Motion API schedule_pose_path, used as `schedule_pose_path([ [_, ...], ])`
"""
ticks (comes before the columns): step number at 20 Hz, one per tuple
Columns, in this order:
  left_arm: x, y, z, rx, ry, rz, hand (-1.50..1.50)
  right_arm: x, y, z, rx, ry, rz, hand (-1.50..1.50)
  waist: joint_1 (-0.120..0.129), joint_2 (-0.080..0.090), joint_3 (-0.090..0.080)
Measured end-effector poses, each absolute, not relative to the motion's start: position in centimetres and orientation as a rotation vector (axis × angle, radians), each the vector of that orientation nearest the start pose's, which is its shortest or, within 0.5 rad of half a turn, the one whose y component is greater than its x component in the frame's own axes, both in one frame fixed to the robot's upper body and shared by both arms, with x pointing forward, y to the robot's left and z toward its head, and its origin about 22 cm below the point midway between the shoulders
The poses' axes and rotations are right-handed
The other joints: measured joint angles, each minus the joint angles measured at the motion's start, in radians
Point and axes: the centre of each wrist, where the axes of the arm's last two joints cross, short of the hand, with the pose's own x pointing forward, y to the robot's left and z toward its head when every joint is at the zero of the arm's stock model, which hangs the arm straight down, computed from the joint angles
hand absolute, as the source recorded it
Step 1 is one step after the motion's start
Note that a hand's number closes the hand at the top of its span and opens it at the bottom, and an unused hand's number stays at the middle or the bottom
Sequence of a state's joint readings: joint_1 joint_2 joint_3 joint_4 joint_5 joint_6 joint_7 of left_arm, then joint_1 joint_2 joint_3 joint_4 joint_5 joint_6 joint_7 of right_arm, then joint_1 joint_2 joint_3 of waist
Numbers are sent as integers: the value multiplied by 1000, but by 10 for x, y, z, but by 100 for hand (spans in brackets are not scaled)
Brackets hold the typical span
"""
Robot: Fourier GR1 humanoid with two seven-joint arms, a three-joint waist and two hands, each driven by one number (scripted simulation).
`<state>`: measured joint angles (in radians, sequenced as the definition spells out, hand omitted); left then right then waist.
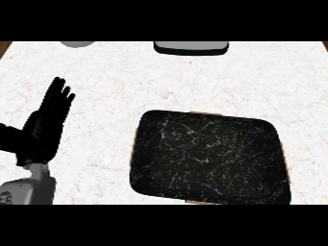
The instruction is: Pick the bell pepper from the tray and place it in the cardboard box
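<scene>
Tray (209,158), dark and marbled, lies right of the left hand (42,129), fingers spread straight.

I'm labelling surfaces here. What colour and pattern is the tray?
The tray is black with thin white marble-like veins, seen in the head view.

Tray (209,158): black, white-veined, rounded square, lay flat on tabletop at lower right. Bell pepper and cardboard box not seen.

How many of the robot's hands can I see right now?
1. The left hand shows at the view's left edge, open, fingers up, resting over the white counter. The right hand is out of view.
</scene>
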<state>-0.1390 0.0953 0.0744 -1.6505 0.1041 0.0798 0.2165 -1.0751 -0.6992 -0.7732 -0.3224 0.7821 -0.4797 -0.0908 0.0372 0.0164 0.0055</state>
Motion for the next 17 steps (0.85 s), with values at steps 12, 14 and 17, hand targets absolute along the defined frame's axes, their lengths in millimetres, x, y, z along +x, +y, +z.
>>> schedule_pose_path([
  [12, 266, 258, 59, 49, -1558, 92, 0, 358, -509, 163, -1126, -1623, -534, -150, -13, -6, -2],
  [14, 269, 254, 61, 46, -1557, 97, 0, 350, -517, 159, -1123, -1629, -554, -150, -17, -7, -3],
  [17, 269, 257, 64, 50, -1558, 100, 0, 338, -529, 155, -1129, -1643, -566, -150, -19, -9, -3],
])
